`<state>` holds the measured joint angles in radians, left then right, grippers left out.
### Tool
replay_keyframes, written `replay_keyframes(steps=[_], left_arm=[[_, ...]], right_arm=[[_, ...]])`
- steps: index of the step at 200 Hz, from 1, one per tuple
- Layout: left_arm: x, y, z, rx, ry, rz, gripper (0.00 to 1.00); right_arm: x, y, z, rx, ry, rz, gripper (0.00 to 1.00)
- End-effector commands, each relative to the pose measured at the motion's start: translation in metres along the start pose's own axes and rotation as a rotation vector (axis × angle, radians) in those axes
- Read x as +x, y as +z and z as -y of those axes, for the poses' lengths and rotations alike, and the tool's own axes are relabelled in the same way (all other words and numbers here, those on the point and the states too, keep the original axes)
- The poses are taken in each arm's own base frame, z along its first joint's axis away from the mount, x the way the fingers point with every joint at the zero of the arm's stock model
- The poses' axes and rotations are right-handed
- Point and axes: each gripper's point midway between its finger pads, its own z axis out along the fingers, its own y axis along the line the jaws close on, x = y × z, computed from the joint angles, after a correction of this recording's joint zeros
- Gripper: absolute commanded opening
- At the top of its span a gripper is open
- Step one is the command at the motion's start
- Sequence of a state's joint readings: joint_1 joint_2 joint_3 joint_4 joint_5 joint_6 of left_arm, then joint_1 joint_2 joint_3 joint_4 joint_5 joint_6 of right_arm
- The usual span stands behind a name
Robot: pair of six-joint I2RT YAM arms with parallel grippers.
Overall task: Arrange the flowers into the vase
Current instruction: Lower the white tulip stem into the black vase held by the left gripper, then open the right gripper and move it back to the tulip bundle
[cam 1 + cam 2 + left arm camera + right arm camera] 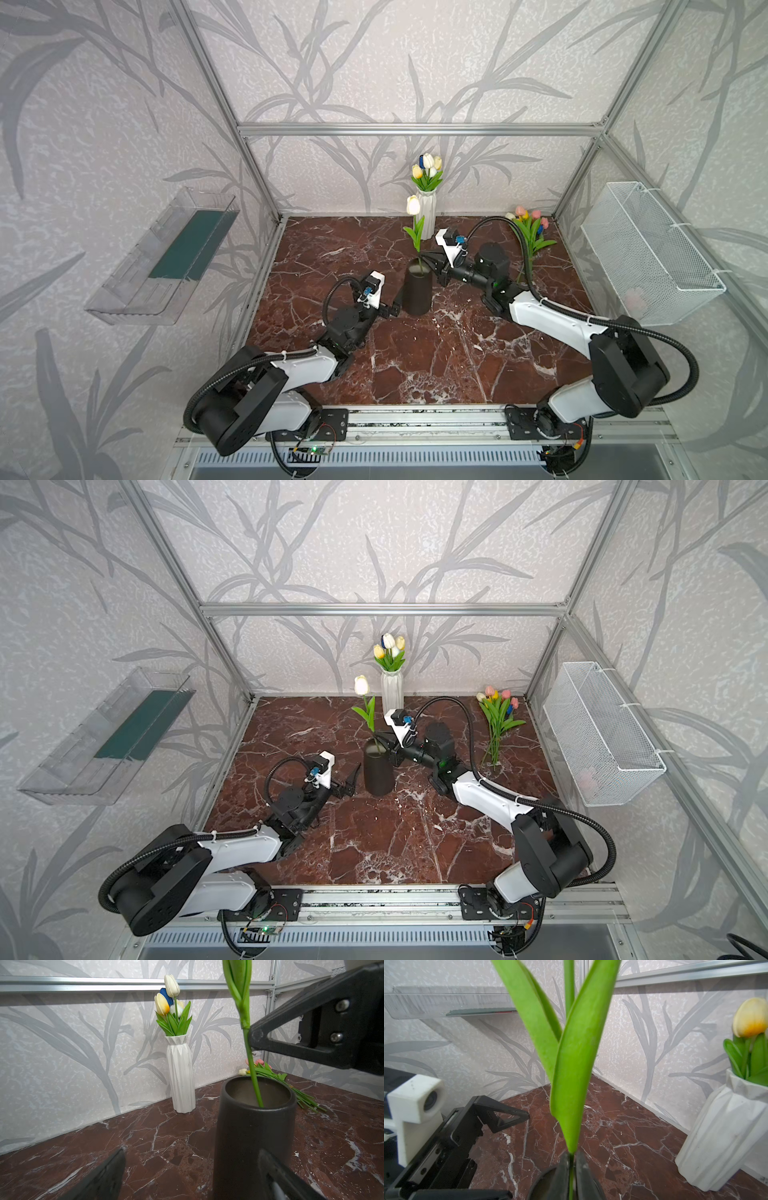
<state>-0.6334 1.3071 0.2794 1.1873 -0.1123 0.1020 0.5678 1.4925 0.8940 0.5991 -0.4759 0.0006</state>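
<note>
A clear tray (166,257) hangs on the left wall, off the tabletop (415,365). The left fingers (354,776) are spread wide and hold nothing. They stand just beside the left side of the black vase (417,291), near the middle of the tabletop; if they touch it, I cannot tell. Bare marble lies behind them up to the back left corner, and also along the front edge between the two arms.

One cream tulip (413,204) stands in this vase, almost upright. Only the top views show its head. The left wrist view shows the stem (252,1068) going down into the mouth and disappearing behind the near rim. The right fingers (291,1036) come to the stem from the right, just above the mouth. In the right wrist view they are nearly closed, one on each side of the stem, but if they press it I cannot tell.

A white vase (428,216) with tulips stands at the back edge, behind the black one. The other flowers (530,235) lie in the back right corner, just behind the right arm. A wire basket (648,253) hangs on the right wall.
</note>
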Motion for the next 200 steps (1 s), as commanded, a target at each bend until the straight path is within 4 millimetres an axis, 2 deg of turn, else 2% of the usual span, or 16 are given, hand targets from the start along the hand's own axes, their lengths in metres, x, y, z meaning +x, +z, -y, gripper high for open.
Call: replay_keyframes(steps=[1, 50, 115, 151, 160, 172, 184, 200], left_arm=[[-0.014, 0.001, -0.003, -0.011, -0.013, 0.055, 0.99], [-0.012, -0.002, -0.005, -0.018, -0.021, 0.052, 0.99], [-0.015, -0.002, -0.005, -0.017, -0.017, 0.054, 0.99], [-0.021, -0.004, -0.005, -0.012, -0.014, 0.073, 0.99], [-0.025, -0.006, -0.003, -0.001, -0.013, 0.083, 0.99], [-0.032, -0.008, 0.0, 0.027, -0.011, 0.09, 0.99], [-0.038, -0.011, 0.006, 0.063, -0.004, 0.089, 0.99], [-0.048, -0.015, 0.015, 0.126, 0.002, 0.091, 0.99]], right_arm=[[0.009, -0.005, -0.003, 0.022, -0.027, -0.054, 0.17], [0.015, -0.004, 0.0, 0.054, -0.031, -0.098, 0.18], [-0.019, -0.022, 0.004, 0.13, -0.068, -0.069, 0.24], [-0.042, -0.05, 0.008, 0.221, -0.136, -0.019, 0.28], [-0.048, -0.06, 0.018, 0.294, -0.137, -0.002, 0.29], [-0.053, -0.076, 0.04, 0.409, -0.119, 0.009, 0.33], [-0.051, -0.095, 0.078, 0.53, -0.031, -0.019, 0.34], [-0.03, -0.123, 0.133, 0.706, 0.126, -0.101, 0.33]])
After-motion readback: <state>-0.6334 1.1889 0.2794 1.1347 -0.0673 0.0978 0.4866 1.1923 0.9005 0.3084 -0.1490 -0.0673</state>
